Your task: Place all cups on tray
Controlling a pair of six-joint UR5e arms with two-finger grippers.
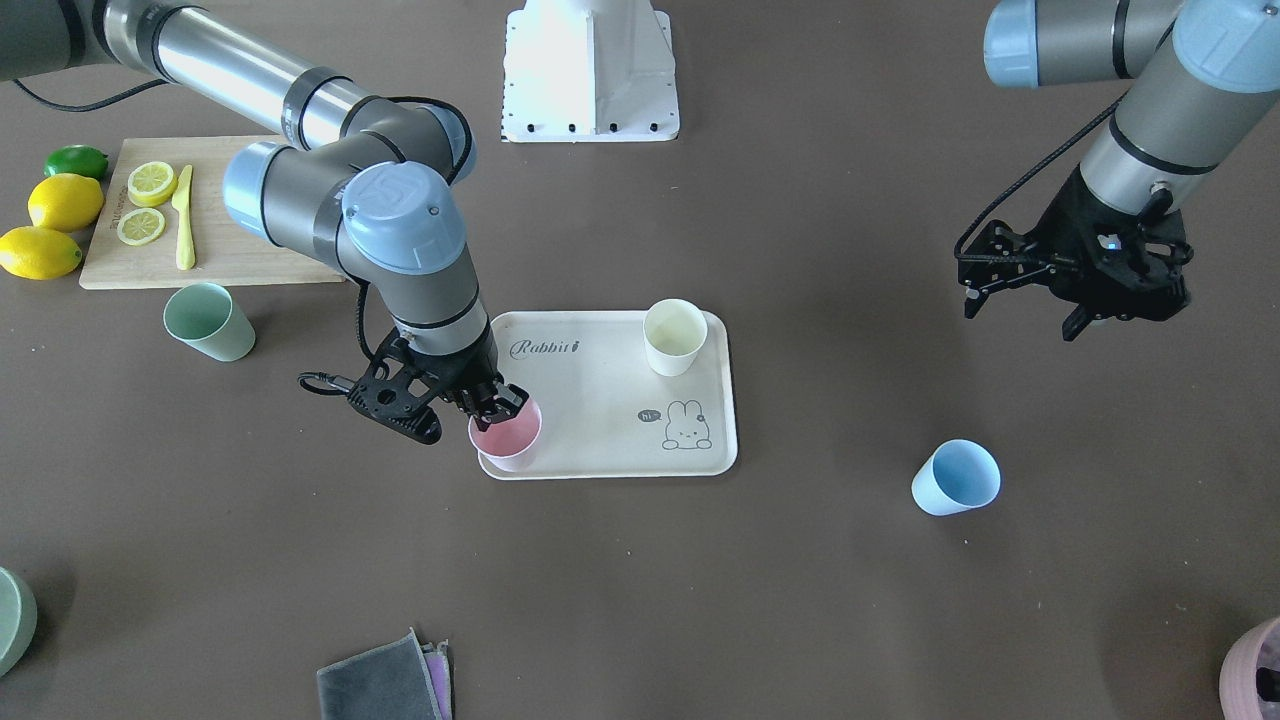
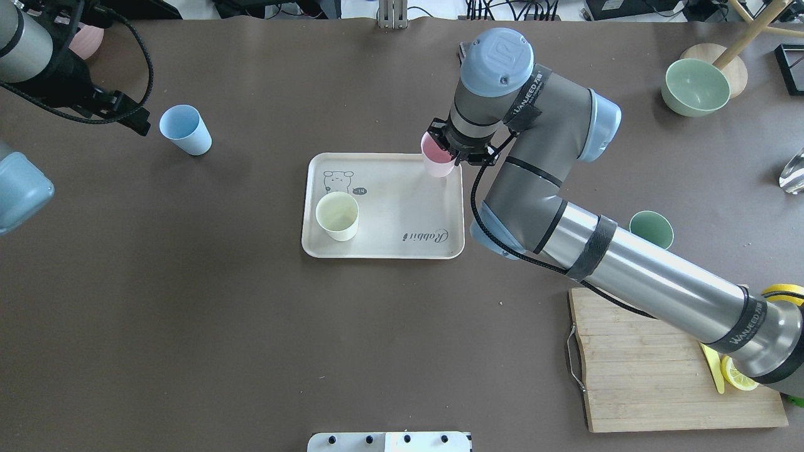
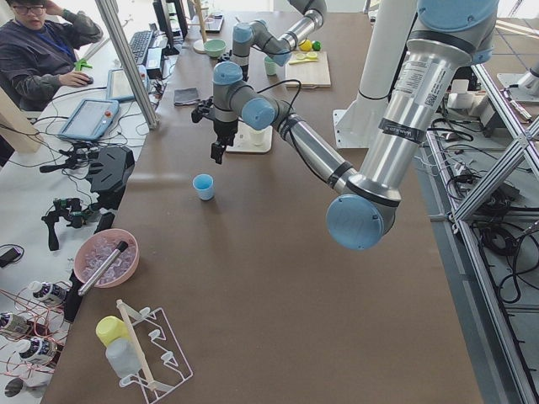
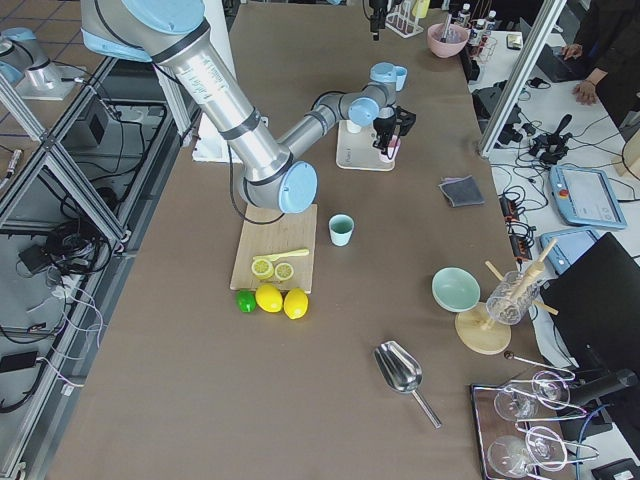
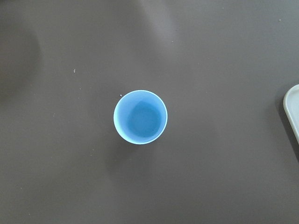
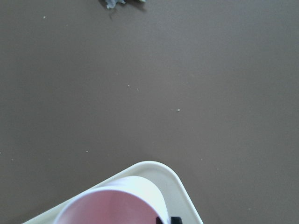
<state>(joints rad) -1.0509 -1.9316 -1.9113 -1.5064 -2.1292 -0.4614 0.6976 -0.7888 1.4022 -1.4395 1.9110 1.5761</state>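
The pale pink plastic tumbler (image 1: 507,435) is pinched by its rim between the fingers of the right gripper (image 1: 497,405), one finger inside the cup and one outside. The cup is held upright at a corner of the flat beige rectangular tray (image 1: 600,400) with the "Rabbit" script; whether its base touches the tray cannot be told. On the same tray, at the corner diagonally opposite the right gripper, the cream-white tumbler (image 1: 674,337) is standing upright. The mint green tumbler (image 1: 208,321) is seen on the table on the right gripper's other side, off the tray.

The left gripper (image 1: 1018,312) is raised above the table with its fingers spread and nothing between them. The light blue tumbler (image 1: 955,477) is standing upright on the table beneath it, well apart from the tray.
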